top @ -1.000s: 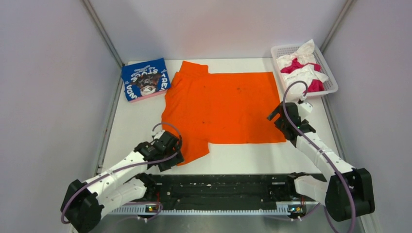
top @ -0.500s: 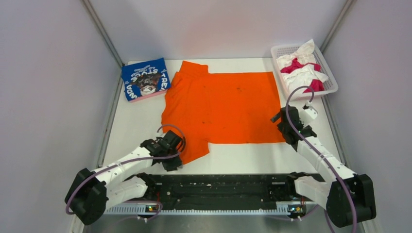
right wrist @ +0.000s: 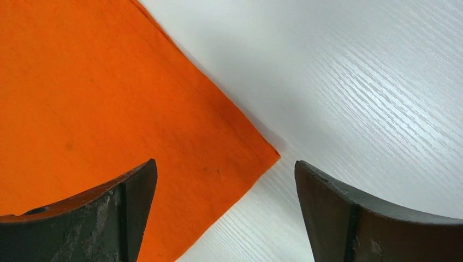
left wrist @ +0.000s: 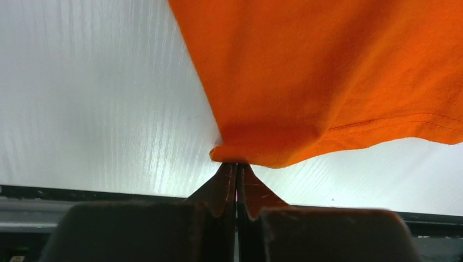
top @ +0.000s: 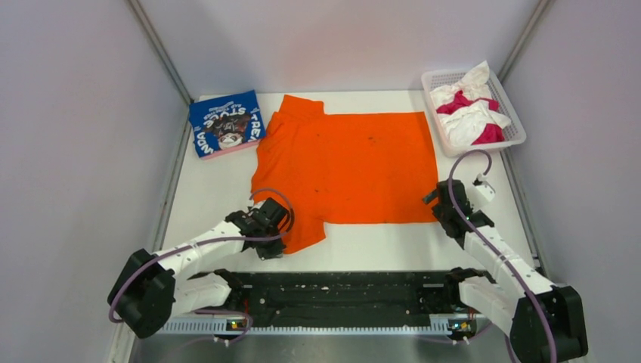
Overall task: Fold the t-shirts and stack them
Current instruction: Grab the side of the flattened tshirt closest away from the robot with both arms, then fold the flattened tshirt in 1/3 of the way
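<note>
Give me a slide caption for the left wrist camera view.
Left fingers closed on an edge of the orange t-shirt, over the white table.

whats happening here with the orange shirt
Two robot arms are working on an orange t-shirt spread flat on the table. The left gripper is shut on the edge of its near sleeve; the right gripper is open over the near right corner, not gripping it. A folded blue t-shirt lies at the far left, and white and magenta shirts sit crumpled in a basket at the far right.
</note>
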{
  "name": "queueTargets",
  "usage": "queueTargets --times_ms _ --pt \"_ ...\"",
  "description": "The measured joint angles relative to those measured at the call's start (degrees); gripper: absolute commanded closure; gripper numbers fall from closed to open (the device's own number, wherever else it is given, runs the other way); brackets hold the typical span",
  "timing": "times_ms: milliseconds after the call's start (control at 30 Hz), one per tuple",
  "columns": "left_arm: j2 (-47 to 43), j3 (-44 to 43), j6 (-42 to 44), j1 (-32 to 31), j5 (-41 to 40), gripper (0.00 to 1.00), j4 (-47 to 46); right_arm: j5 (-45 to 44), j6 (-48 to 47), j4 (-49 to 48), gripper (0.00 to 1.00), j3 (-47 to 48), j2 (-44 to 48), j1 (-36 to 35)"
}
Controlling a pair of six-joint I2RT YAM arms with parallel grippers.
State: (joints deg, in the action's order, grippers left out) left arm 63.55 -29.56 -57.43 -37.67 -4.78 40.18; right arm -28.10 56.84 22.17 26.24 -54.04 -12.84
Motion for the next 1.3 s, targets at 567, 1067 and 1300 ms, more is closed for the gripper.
queueTargets --times_ms 567,1067,1300 --pt "-1.92 0.96 7.06 -0.07 2.75 1.0 -2.93 0.13 3.8 -3.1 0.51 -5.7 1.11 0.0" --pt "-5.86 3.19 4.76 -0.13 7.13 1.0 -2.38 -1.92 5.84 -7.69 0.9 -6.91 -4.94 0.0" --pt "-14.08 8.96 -1.18 -1.44 11.56 1.0 -1.68 -1.22 6.45 -8.33 1.0 -9.51 -1.4 0.0"
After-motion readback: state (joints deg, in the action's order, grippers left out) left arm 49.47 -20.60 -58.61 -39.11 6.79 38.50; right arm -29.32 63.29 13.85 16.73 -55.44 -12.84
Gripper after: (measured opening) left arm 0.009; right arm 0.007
